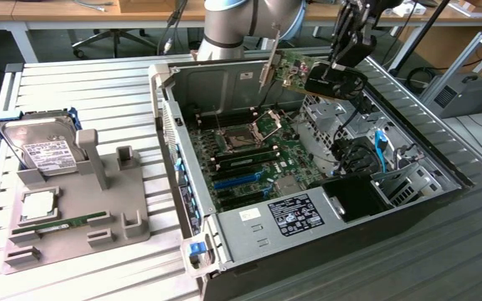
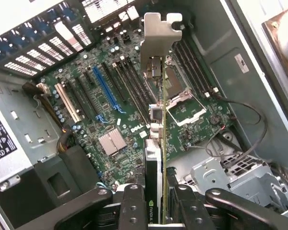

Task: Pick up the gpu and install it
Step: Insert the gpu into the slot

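The gpu (image 1: pixel 295 72) is a green card with a black cooler and a silver end bracket (image 1: pixel 268 63). It hangs in the air over the far part of the open computer case (image 1: pixel 408 125), with my gripper (image 1: pixel 338 80) shut on its cooler end. In the wrist view the gpu (image 2: pixel 153 158) shows edge-on between my fingers (image 2: pixel 133 206), and its bracket (image 2: pixel 159 38) points away toward the case wall. Below it lies the motherboard (image 2: pixel 110 120) with a blue slot (image 2: pixel 105 91), black slots and the open processor socket (image 2: pixel 182 103). The card touches no slot.
On the exterior view's left a grey fixture (image 1: pixel 78 207) holds a hard drive (image 1: pixel 44 147), a processor chip (image 1: pixel 38 205) and a green memory stick (image 1: pixel 69 222). The power supply (image 1: pixel 295 216) sits at the case's near end. Cables and a drive cage (image 1: pixel 400 179) crowd the case's right side.
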Robot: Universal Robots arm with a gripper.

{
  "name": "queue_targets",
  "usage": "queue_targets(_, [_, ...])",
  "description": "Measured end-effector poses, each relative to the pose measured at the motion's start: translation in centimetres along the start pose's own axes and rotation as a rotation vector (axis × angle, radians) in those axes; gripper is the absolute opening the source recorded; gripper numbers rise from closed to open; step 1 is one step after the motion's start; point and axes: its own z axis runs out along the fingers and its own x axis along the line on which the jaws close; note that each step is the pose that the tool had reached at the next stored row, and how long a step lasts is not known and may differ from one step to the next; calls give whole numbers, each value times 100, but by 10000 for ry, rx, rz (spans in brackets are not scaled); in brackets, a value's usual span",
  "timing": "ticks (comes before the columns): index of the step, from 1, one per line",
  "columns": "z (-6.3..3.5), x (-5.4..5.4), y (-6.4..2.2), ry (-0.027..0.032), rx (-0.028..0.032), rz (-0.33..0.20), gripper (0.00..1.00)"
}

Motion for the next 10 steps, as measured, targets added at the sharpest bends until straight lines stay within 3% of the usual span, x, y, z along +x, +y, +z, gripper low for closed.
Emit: queue_targets(10, [0, -6, 3, 74, -36, -1623, 27])
